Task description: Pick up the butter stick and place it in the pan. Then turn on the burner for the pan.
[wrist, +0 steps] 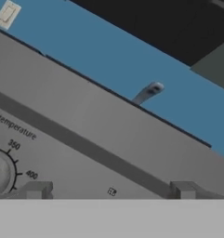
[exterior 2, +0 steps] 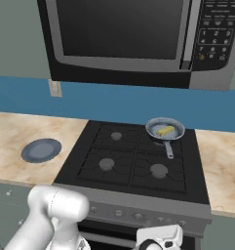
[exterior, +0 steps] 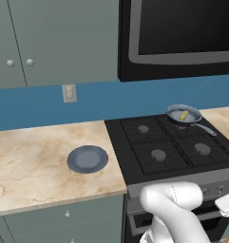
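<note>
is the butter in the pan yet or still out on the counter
In the pan. The butter stick lies inside the pan, which sits on the back right burner of the stove.

Both base views look down on the stove [exterior: 173, 147] from either side; hand view hugs its front panel [wrist: 85, 139]

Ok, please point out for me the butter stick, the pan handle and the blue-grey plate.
butter stick [exterior 2: 165, 131], right base view: middle of the yellow bar, lying inside the pan.
pan handle [exterior 2: 168, 149], right base view: midway along the thin grey handle.
plate [exterior: 87, 159], left base view: centre of the plate, on the counter.
</note>
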You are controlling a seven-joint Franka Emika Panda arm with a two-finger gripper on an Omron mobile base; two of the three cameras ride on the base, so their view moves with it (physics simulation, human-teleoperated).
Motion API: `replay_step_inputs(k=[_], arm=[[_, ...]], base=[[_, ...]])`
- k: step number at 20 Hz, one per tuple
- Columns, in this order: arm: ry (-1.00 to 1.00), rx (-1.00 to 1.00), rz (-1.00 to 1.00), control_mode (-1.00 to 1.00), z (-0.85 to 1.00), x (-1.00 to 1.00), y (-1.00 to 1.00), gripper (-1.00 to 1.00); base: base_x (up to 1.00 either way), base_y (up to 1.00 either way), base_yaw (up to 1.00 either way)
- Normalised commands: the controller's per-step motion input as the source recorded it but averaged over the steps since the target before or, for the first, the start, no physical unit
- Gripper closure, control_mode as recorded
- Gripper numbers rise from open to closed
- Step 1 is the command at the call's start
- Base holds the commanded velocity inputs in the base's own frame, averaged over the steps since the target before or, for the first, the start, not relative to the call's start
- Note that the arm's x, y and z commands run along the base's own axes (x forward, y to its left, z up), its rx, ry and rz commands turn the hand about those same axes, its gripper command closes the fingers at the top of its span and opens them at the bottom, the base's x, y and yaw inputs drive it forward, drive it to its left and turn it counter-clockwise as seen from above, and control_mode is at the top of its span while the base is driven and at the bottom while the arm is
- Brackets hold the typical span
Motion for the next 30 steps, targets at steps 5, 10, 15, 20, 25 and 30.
replay_step_inputs(k=[5, 10, 15, 20, 25, 30], arm=[[0.02, 0.0, 0.0, -1.0, -0.12, 0.01, 0.0, -1.0], [0.05, 0.01, 0.0, -1.0, -0.13, 0.05, 0.0, -1.0], [0.05, 0.05, 0.0, -1.0, -0.02, 0.12, 0.0, -1.0], [0.06, 0.07, 0.0, -1.0, -0.08, 0.14, 0.0, -1.0], [0.06, 0.07, 0.0, -1.0, -0.14, 0.12, -0.01, -1.0], [0.04, 0.07, 0.0, -1.0, -0.15, 0.09, -0.07, -1.0]], base=[[0.0, 0.0, 0.0], [0.0, 0.0, 0.0], [0.0, 0.0, 0.0], [0.0, 0.0, 0.0], [0.0, 0.0, 0.0], [0.0, 0.0, 0.0]])
